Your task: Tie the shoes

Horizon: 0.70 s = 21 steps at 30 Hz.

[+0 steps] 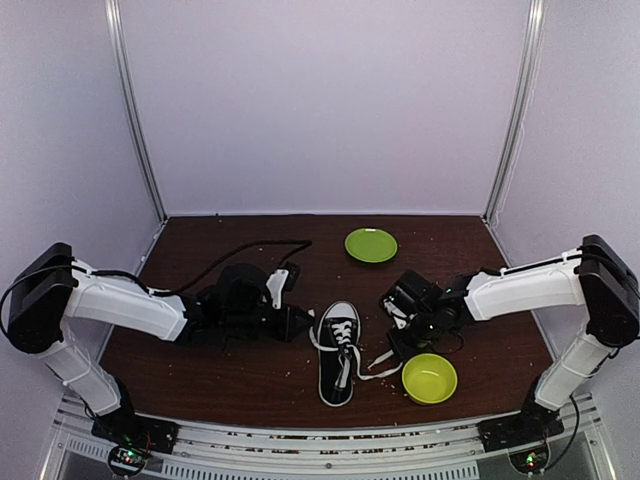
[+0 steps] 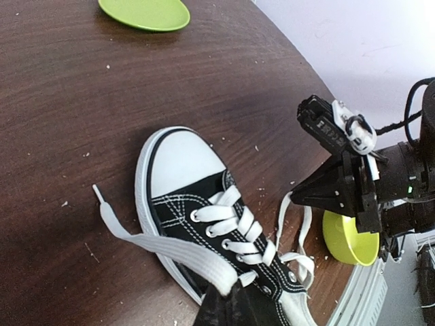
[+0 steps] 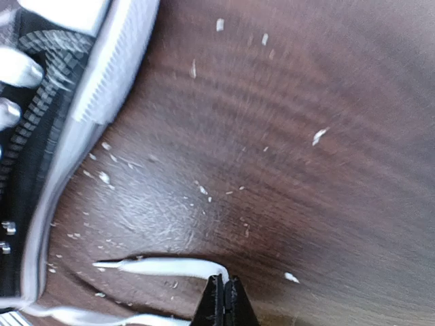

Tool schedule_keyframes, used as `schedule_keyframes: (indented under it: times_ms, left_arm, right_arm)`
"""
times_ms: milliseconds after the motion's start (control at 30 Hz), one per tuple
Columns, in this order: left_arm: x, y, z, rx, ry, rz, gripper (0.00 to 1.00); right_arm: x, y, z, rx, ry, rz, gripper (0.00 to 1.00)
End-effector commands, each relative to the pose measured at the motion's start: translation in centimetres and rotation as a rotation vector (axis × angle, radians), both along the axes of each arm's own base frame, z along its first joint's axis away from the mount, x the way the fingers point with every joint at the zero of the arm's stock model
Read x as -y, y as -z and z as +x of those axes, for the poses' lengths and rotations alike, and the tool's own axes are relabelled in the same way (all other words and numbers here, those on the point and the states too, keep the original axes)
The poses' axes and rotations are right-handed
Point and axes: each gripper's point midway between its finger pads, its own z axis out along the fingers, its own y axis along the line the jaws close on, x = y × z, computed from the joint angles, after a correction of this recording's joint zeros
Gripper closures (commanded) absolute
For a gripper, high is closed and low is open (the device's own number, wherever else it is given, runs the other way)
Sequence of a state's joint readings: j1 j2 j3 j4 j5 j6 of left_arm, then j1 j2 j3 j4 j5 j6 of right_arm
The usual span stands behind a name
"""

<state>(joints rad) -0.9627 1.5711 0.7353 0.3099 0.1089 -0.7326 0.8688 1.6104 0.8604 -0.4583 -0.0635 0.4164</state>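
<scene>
A robot test lab, small booth with plain pale walls (image 1: 320, 100), shiny metal poles (image 1: 135, 110) in the corners, dark wood table (image 1: 250, 385), white left arm (image 1: 120, 305) and right arm (image 1: 525, 285) fixed to a metal rail (image 1: 330, 445) with tiny lights (image 1: 126, 460), black cable (image 1: 260, 243) on the table.

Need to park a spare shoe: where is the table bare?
Bare: the far strip between back wall and cable, left of the green plate; the near-left patch between left arm and table edge. Crowded: the middle, where left gripper, right gripper, shoe, laces and green bowl cluster.
</scene>
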Motion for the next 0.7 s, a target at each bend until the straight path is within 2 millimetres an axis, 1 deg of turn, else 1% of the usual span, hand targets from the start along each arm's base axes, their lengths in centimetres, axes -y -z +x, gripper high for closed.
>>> schedule_keyframes:
  times_ms: [0,167,200,333,433,667]
  left_arm:
    - [1.9,-2.7,0.3,0.081,0.086,-0.045,1.0]
    - [3.8,-4.6,-0.5,0.145,0.219,-0.072,1.0]
    - [4.2,-5.2,-0.6,0.158,0.243,-0.081,1.0]
    - [5.4,-5.8,-1.2,0.173,0.325,-0.1,1.0]
    - [6.2,-5.7,-1.3,0.168,0.361,-0.109,1.0]
    - [7.5,-6.2,-1.2,0.162,0.395,-0.132,0.97]
  right_arm:
    - [-0.7,-5.2,2.2,0.147,0.065,0.084,1.0]
    - [-1.3,-12.8,4.4,0.323,0.133,0.227,1.0]
    - [-1.5,-14.4,4.7,0.356,0.144,0.267,1.0]
    - [-3.0,-19.6,5.2,0.451,0.135,0.44,1.0]
    - [-4.7,-22.1,5.3,0.469,0.104,0.556,1.0]
    - [-7.6,-26.3,6.0,0.511,0.083,0.755,1.0]
